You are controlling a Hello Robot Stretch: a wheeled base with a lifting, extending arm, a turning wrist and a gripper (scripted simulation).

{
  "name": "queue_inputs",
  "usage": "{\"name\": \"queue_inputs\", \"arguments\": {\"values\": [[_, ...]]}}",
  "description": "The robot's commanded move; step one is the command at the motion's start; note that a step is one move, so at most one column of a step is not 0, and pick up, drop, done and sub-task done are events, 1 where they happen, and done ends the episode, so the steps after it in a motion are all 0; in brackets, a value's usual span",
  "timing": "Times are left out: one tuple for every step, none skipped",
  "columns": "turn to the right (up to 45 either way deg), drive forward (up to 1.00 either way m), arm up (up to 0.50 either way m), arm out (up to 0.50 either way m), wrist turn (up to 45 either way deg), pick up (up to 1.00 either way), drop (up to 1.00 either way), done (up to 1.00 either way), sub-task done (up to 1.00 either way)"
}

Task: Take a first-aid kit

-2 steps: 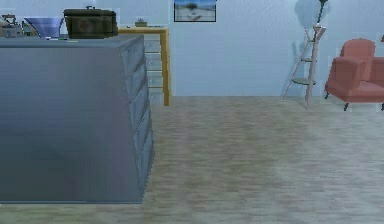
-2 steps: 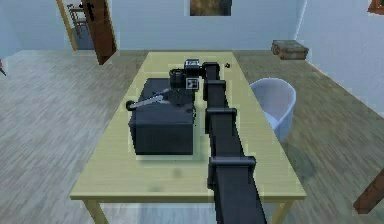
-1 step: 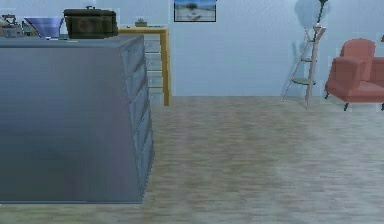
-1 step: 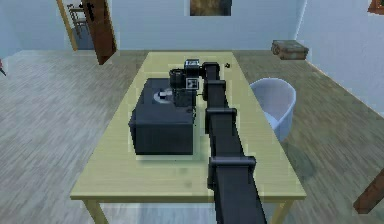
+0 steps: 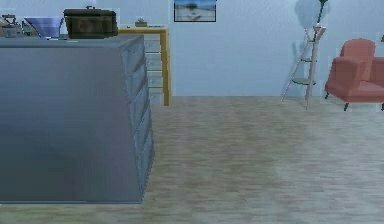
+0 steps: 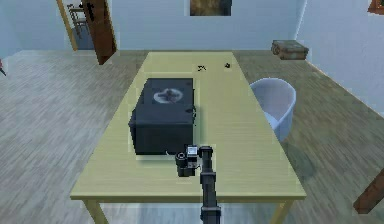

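Now, the hand at the kit's near corner

Out on the arm's side, the first-aid kit [image 6: 165, 112], a dark case with a pale round mark on its lid, lies flat on the pale wooden tabletop [image 6: 235, 120], left of the middle. The arm [image 6: 209, 190] comes up over the near edge. The hand [image 6: 185, 160] sits just by the kit's near right corner. I cannot tell whether it touches the case, nor whether it holds anything. A pale blue chair [image 6: 275, 105] is drawn up to the tabletop's right side. Two small dark bits [image 6: 201, 68] lie at the far end, well apart from the kit. A brown door [image 6: 98, 28] stands at the far left, and a low wooden box [image 6: 289, 48] rests on the floor at the far right.

Looking ahead, a grey chest of drawers [image 5: 70, 120] takes up the near left and carries a dark lidded box [image 5: 90, 22]. Behind it stands a yellow-wood tabletop [image 5: 165, 65]. A red armchair [image 5: 357, 72] and a ladder shelf [image 5: 303, 62] stand at the far right.
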Motion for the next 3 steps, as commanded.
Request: {"name": "queue_inputs", "arguments": {"values": [[0.0, 0.0, 0.0, 0.0, 0.0, 1.0, 0.0, 0.0, 0.0], [0.0, 0.0, 0.1, 0.0, 0.0, 0.0, 0.0, 0.0, 0.0], [0.0, 0.0, 0.0, 0.0, 0.0, 0.0, 0.0, 1.0, 0.0]]}}
